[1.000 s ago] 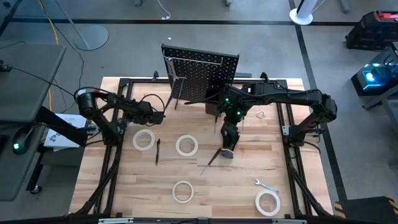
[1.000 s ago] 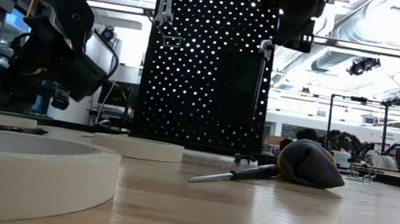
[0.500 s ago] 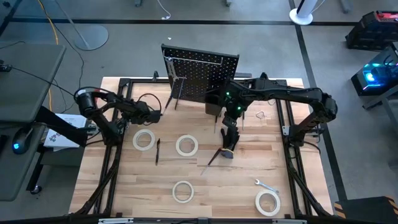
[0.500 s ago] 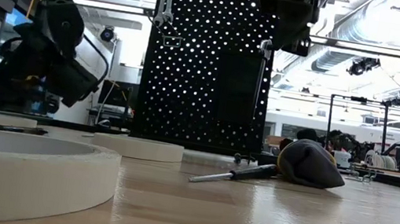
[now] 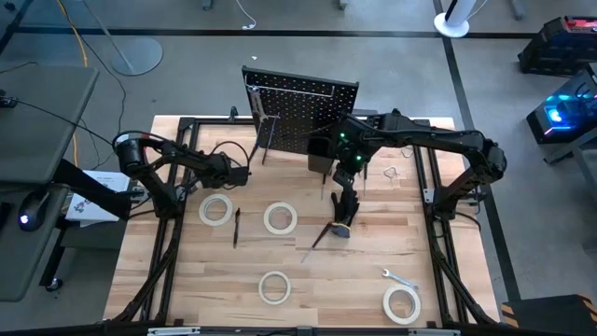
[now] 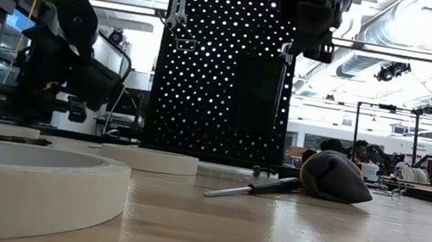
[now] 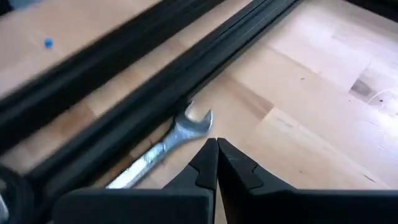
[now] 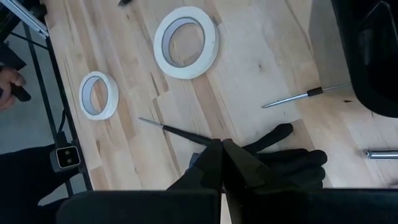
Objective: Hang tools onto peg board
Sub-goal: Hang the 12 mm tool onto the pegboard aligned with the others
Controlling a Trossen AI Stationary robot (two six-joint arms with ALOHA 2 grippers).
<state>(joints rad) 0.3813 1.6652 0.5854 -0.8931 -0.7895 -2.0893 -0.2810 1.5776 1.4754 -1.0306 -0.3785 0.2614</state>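
Observation:
The peg board [image 5: 300, 114] stands upright at the table's far middle, with wrenches [image 6: 178, 5] and a rod [image 6: 280, 88] hanging on it. My left gripper [image 7: 216, 144] is shut, low over the table's left side, close beside a silver wrench [image 7: 163, 149] that lies flat along the black frame rail [image 7: 143, 68]. My right gripper [image 8: 222, 148] is shut and hangs high in front of the board, above the black glove [image 8: 283, 160] and a screwdriver [image 8: 177, 132]. Tape rolls [image 5: 215, 209] [image 5: 280, 218] lie flat on the wood. My left gripper's shut fingertips stand right next to the wrench's shaft [image 7: 177, 138], just behind its open-end head, slanting down at it. Whether they touch it I cannot tell. The wrench lies flat on the table.
More tape rolls [image 5: 274, 287] [image 5: 402, 303], a second wrench [image 5: 399, 279] and a screwdriver [image 5: 236, 226] lie on the near half. A screwdriver [image 5: 320, 237] lies against the glove. A small black bin [image 5: 320, 154] hangs on the board. Black frame rails run along both table sides.
My right gripper has drifted a little toward the peg board, still shut and high. My left gripper has tipped somewhat at the wrist while staying in place over the table's left side.

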